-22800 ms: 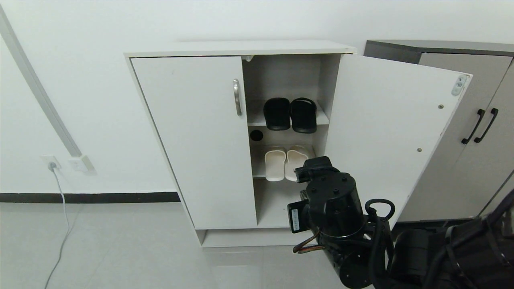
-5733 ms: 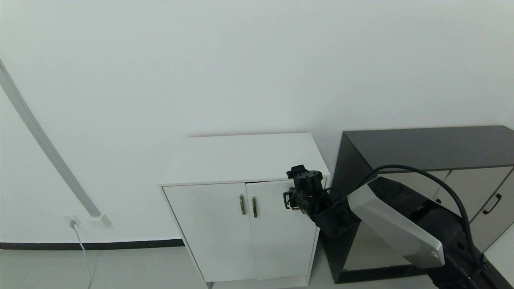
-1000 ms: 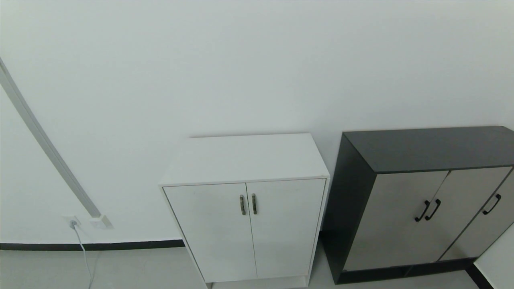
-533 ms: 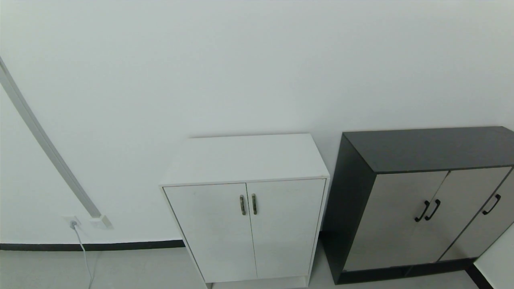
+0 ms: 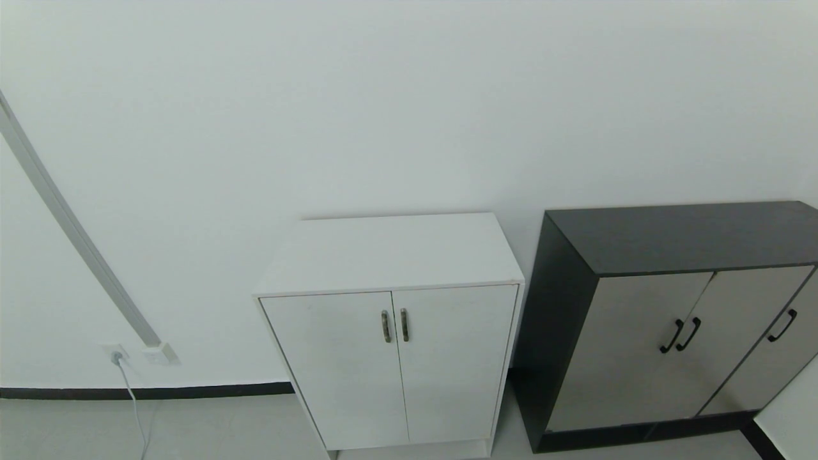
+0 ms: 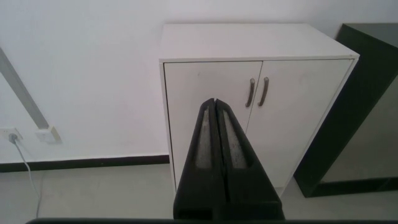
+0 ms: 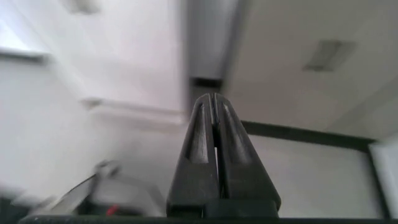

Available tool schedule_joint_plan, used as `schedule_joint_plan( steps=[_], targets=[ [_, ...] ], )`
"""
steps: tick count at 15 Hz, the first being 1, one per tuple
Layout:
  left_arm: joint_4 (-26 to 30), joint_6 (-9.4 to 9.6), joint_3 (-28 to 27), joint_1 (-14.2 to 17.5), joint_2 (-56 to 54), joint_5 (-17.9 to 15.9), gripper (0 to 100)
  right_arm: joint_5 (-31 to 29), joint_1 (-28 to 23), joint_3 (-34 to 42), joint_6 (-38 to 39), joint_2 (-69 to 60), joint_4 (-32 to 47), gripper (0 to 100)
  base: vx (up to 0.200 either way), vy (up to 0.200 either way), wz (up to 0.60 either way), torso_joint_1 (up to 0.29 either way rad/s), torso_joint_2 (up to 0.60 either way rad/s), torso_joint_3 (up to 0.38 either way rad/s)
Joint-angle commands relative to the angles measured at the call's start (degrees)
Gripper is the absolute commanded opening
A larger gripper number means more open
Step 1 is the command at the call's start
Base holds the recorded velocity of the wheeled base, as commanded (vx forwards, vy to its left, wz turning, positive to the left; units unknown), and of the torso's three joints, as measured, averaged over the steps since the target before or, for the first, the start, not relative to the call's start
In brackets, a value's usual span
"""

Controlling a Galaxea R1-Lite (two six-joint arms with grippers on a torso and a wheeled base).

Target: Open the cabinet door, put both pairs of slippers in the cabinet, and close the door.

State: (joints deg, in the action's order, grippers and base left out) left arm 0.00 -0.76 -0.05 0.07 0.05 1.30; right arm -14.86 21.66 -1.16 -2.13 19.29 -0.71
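Observation:
The white cabinet [image 5: 390,332] stands against the wall with both doors shut, its two metal handles [image 5: 395,325] side by side at the middle. No slippers are visible; the inside is hidden behind the doors. My left gripper [image 6: 214,106] is shut and empty, held back from the cabinet [image 6: 255,93] and pointing toward its front. My right gripper [image 7: 215,102] is shut and empty, pointing at the blurred cabinet fronts and the floor.
A black cabinet [image 5: 671,313] with grey doors and black handles stands right beside the white one. A wall socket with a white cable [image 5: 128,383] and a slanted grey conduit [image 5: 70,230] are on the wall to the left. Bare floor lies before the cabinets.
The right door, open earlier with both slipper pairs on the shelves, is shut. My right arm, at the door 5.7 s ago, has left the head view. Nothing in that view moved in the last second.

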Motion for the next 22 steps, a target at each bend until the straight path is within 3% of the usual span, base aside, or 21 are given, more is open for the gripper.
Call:
schedule_joint_plan(
  steps=[1, 5, 11, 13, 15, 17, 19, 22],
  targets=[
    [0.0, -0.04, 0.05, 0.01, -0.05, 0.01, 0, -0.52, -3.21, -0.07, -0.42, -3.9, -0.08, 0, 0.0, 0.0, 0.0, 0.0, 0.0, 0.0],
    [0.0, 0.05, 0.05, 0.01, -0.05, 0.01, 0, -0.78, -11.38, -0.07, -0.33, -11.99, -0.08, 0, 0.0, 0.0, 0.0, 0.0, 0.0, 0.0],
    [0.0, -0.04, 0.05, 0.01, 0.04, 0.01, 0, -3.42, -15.95, -0.07, -0.42, -13.57, -0.08, 0, 0.0, 0.0, 0.0, 0.0, 0.0, 0.0],
    [0.0, -0.04, 0.05, 0.01, -0.05, 0.01, 0, -3.33, -22.19, -0.16, -0.5, -15.86, -0.08, 0, 0.0, 0.0, 0.0, 0.0, 0.0, 0.0],
    [0.0, -0.04, 0.05, 0.01, -0.05, 0.01, 0, -2.89, -21.84, -0.07, -0.68, -19.29, -0.17, 0, 0.0, 0.0, 0.0, 0.0, 0.0, 0.0],
    [0.0, -0.04, 0.05, 0.01, -0.05, 0.01, 0, 1.68, -21.84, 0.1, -0.5, -19.2, -0.35, 0, 0.0, 0.0, 0.0, 0.0, 0.0, 0.0],
    [0.0, -0.04, 0.05, 0.01, 0.04, 0.01, 0, 13.63, -21.84, 0.98, -0.15, -19.11, 0.71, 0, 0.0, 0.0, 0.0, 0.0, 0.0, 0.0],
    [0.0, -0.04, 0.05, 0.01, 0.04, 0.01, 0, 15.74, -21.57, 1.16, -0.24, -19.11, 0.97, 0, 0.0, 0.0, 0.0, 0.0, 0.0, 0.0]
  ],
)
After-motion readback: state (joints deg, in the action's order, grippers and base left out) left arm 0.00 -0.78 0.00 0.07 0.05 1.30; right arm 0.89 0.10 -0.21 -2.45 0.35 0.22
